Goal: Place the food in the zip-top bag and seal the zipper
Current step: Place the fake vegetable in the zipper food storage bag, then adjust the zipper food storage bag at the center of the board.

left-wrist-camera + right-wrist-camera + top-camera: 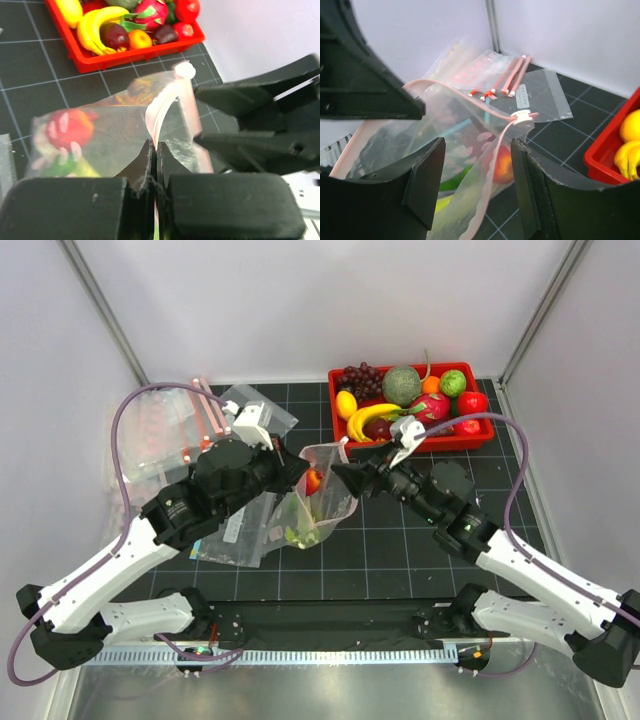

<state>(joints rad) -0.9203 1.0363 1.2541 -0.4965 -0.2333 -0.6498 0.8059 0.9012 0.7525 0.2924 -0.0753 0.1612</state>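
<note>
- While the left tool [155,150] is clamped on the zipper [162,107], both fingers pressed flat on the pale strip, it anchors one end of the mouth of the zip-top bag [325,495] and holds it up off the worktop [420,550].
- Right tool [477,150]: fingers apart on either side of the bag's upper edge, gripping nothing. The strip runs loosely through the gap.
- White slider [522,116]: sits on the strip just beyond the right tool. The two halves of the strip part on its near side, so the mouth reads as unsealed there. The slider is probably the piece that must travel along the strip to close it.
- Bag: hangs mouth-up between the two tools, so its contents settle to the bottom and do not spill.
- Food: a red apple [313,480] and green pieces [300,530] lie inside, blurred by the film. Whether every item is in cannot be told.
- Red tray [135,53]: stands behind the bag, apart from it, and holds the remaining produce.
- Spare bags [160,430]: lie flat on the left of the worktop, out of the way.
</note>
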